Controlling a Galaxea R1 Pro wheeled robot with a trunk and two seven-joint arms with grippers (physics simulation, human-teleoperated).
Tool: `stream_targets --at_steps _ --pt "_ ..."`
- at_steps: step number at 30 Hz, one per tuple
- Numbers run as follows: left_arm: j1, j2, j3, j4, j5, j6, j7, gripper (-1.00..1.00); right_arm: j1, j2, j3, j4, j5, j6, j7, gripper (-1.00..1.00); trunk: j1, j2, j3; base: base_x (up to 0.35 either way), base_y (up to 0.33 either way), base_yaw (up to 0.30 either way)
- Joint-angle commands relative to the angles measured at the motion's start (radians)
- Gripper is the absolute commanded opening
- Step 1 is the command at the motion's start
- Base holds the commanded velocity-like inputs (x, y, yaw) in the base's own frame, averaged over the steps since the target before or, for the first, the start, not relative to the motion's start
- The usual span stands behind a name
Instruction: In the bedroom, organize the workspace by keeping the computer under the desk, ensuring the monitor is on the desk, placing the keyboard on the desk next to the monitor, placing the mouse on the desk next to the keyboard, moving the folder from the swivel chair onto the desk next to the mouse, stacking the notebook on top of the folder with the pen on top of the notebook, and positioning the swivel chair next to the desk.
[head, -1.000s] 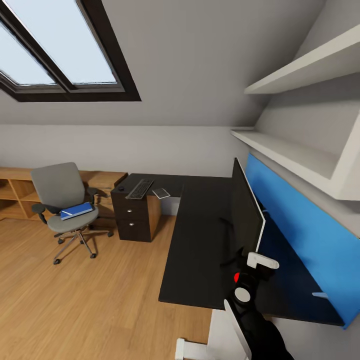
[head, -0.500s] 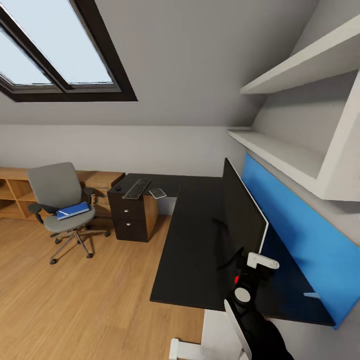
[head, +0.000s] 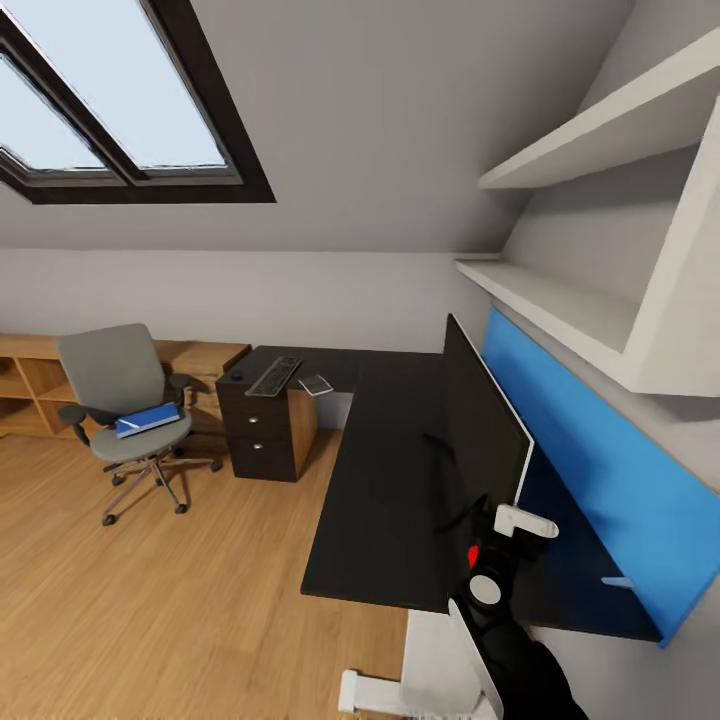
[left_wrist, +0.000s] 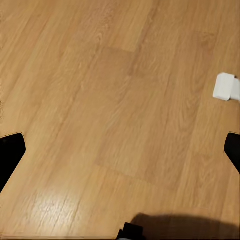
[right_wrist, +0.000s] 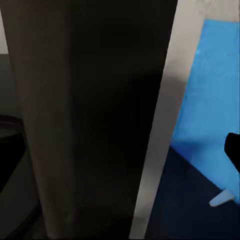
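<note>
there, wide black-fronted monitor (head: 482, 420) upright on desk (head: 385, 480); both tools' spread unreadable

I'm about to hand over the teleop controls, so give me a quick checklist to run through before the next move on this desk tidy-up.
1. Monitor on the desk: ok, it stands upright by the blue wall panel.
2. Keyboard next to the monitor: not ok, it lies at the desk's far end.
3. Mouse beside the keyboard: ok.
4. Folder moved to the desk: not ok, it is on the swivel chair.
5. Chair next to the desk: not ok, it stands apart on the floor.
6. Right gripper near the monitor: yes.
</note>
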Motion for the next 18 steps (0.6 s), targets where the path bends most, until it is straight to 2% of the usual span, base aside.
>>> stream_targets --at_steps 1,18 --pt "-0.001 0.001 -0.008 -0.001 0.008 -0.004 0.007 1.00 -0.001 0.000 0.001 0.000 0.002 0.001 -0.005 1.00 0.000 -0.001 -0.002 -0.285 0.000 0.000" --pt "-0.001 0.000 -0.008 -0.001 0.007 -0.004 0.007 1.00 -0.001 0.000 0.001 0.000 0.001 0.000 -0.005 1.00 0.000 -0.001 -0.002 -0.328 0.000 0.000"
